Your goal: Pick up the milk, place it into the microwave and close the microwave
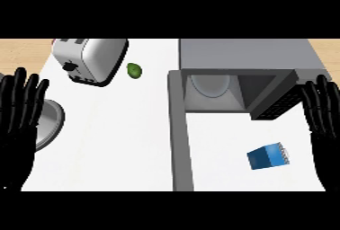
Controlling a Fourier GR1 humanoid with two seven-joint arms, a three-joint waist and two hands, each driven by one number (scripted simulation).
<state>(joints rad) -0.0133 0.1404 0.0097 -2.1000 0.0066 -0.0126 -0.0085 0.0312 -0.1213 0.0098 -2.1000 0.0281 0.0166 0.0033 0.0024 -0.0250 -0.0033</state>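
Head view of the counter at the outset of the task. Nearest the viewer, the blue milk carton (269, 157) lies on the white counter (119, 148), in front of the microwave and well apart from both hands; it has not been picked up, so the grasp, the placement and the closing of the door all appear still to be done. The left hand (20, 108) stands at the view's left edge and the right hand (323, 110) at its right edge, each with fingers straight and spread, holding nothing. Just beside the left hand, a round grey bowl (50, 123) shows in part. Farther back, the microwave (246, 56) stands open, a pale round turntable (211, 85) visible inside, its door (178, 134) swung out across the counter to the carton's left. Beyond, left, stand a toaster (90, 58) and a green avocado (134, 70), clear of any likely path.
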